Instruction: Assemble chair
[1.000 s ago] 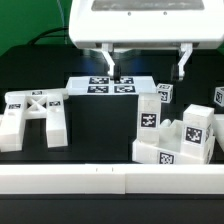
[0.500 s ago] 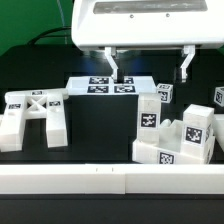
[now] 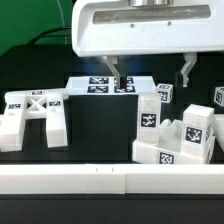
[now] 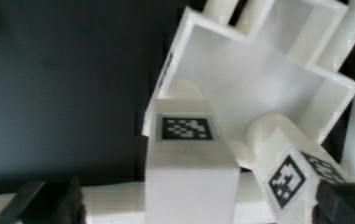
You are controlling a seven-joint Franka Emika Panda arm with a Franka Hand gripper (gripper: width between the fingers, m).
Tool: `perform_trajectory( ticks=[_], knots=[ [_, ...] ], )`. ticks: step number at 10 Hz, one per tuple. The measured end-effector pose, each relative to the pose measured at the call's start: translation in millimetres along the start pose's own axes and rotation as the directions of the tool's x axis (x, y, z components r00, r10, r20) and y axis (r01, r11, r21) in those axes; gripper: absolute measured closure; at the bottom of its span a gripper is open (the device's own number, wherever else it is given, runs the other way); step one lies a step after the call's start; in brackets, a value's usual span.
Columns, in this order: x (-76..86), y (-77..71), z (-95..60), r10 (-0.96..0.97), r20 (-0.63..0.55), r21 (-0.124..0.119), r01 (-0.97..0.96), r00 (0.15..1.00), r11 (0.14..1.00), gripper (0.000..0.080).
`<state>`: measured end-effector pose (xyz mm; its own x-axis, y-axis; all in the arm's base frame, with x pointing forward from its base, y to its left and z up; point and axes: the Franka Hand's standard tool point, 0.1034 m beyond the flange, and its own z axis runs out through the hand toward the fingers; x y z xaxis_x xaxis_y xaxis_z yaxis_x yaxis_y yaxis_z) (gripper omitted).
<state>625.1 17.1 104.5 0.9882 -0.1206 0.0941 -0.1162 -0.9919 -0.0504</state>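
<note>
The chair's matte white parts lie in two groups. The X-braced frame rests at the exterior view's left. At the right is a cluster of tagged blocks with an upright square leg in front and a small tagged piece behind. My gripper hangs open and empty above this cluster, its fingers spread wide. In the wrist view the gripper straddles the tagged leg from above without touching it, with one dark finger on each side.
The marker board lies flat at the back middle, below my right finger. A white rail runs along the front edge. Another tagged white piece sits at the far right edge. The tabletop is black.
My gripper has shifted toward the exterior view's right and slightly lower, still open. The chair parts have not moved.
</note>
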Motion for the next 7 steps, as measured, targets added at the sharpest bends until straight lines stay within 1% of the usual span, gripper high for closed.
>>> perform_trajectory(
  ticks=[1,4,5,7],
  knots=[
    [2.2,2.3,2.4,0.003,0.004,-0.003,-0.003,1.000,1.000,0.0151],
    [1.8,7.2,13.5,0.007,0.014,-0.011,-0.007,1.000,1.000,0.0151],
    [0.0,6.4,16.7,0.009,0.019,-0.012,-0.009,1.000,1.000,0.0151],
    [-0.7,5.3,17.6,0.011,0.021,-0.012,-0.011,1.000,1.000,0.0151]
  ],
)
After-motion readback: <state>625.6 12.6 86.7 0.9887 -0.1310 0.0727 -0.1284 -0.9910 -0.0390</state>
